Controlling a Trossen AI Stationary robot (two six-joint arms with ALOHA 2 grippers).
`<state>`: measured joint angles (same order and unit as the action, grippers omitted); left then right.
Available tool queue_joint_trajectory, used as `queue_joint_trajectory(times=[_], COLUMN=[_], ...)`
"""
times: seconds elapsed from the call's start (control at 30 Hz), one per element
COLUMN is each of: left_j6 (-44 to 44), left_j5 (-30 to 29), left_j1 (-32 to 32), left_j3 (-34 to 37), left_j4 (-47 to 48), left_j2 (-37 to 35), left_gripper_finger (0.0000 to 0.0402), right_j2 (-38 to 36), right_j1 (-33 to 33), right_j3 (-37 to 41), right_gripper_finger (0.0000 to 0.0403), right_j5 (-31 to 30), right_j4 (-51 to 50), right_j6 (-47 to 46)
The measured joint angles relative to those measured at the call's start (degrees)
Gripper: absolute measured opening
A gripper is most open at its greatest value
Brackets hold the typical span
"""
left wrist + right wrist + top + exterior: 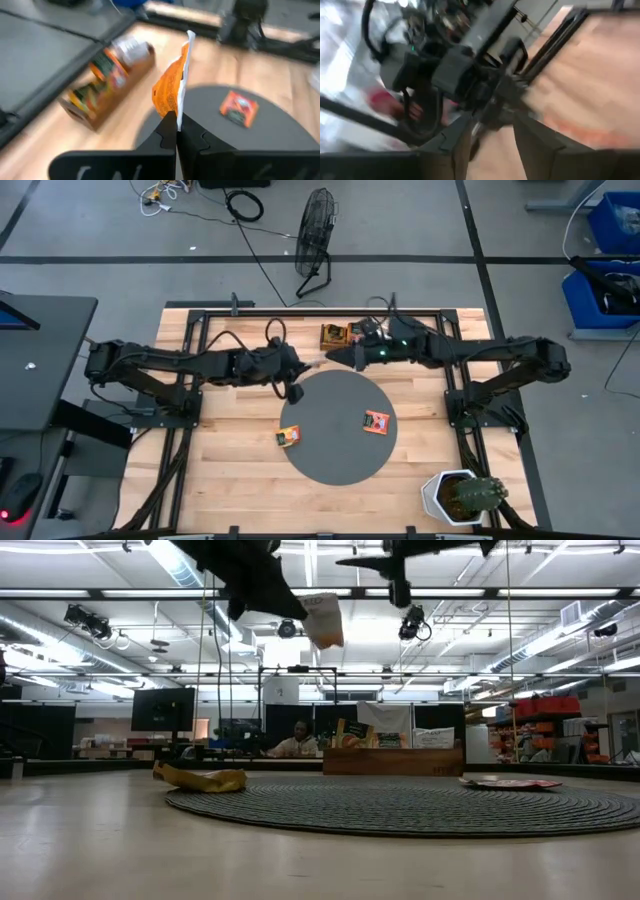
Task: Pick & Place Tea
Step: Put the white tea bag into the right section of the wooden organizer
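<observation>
My left gripper (303, 366) is raised over the far rim of the round dark mat (338, 465) and is shut on an orange and white tea sachet (172, 85), which also shows high in the low view as the held sachet (323, 618). My right gripper (332, 358) hovers open just to its right, fingers pointing at it. An orange-red sachet (377, 422) lies flat on the mat. A yellow-orange sachet (289, 437) lies at the mat's left rim. The brown wooden tray (335, 335) holds more sachets. My left gripper pinches the sachet by one edge (176, 114) between its two fingertips (167, 131), coming from the table's left. The sachet sticks out past the fingers, edge-on in the wrist view, and is lifted well clear of the mat.
The tray sits on the table near the far edge, just behind both grippers. A potted cactus (462, 496) stands at the near right corner. A fan (315, 235) stands on the floor beyond the far edge. Bare wood lies left and right of the mat.
</observation>
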<state>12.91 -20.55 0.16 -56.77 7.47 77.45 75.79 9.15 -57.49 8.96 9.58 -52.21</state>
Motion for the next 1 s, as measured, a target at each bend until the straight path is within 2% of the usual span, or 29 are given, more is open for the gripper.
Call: queue_joint_trajectory(times=[0.2, 0.37, 0.53, 0.7, 1.0], left_j6=[3.8, 5.6, 7.5, 9.2, 12.1], left_j5=[6.7, 10.6, 11.8, 12.0, 14.3], left_j1=[0.0, 0.0, 0.0, -0.2, -1.8], left_j3=[0.0, 0.0, 0.0, 0.0, 0.0], left_j4=[3.9, 4.3, 4.8, 5.5, 6.3], left_j2=[-0.2, -0.4, -0.4, -0.4, -0.4], left_gripper_finger=[0.0002, 0.0002, 0.0002, 0.0002, 0.0002], right_j2=[6.7, 14.3, 21.3, 26.5, 27.6], right_j1=[-0.5, -1.9, -4.0, -5.0, -5.1], right_j3=[-20.3, -32.8, -40.3, -43.9, -44.1], right_gripper_finger=[0.0153, 0.016, 0.0167, 0.0167, 0.0163], right_j5=[0.5, 0.5, 1.2, 3.7, 4.0], right_j4=[-29.6, -45.0, -51.6, -55.3, -57.6], right_j6=[33.9, 50.1, 55.8, 57.2, 57.5])
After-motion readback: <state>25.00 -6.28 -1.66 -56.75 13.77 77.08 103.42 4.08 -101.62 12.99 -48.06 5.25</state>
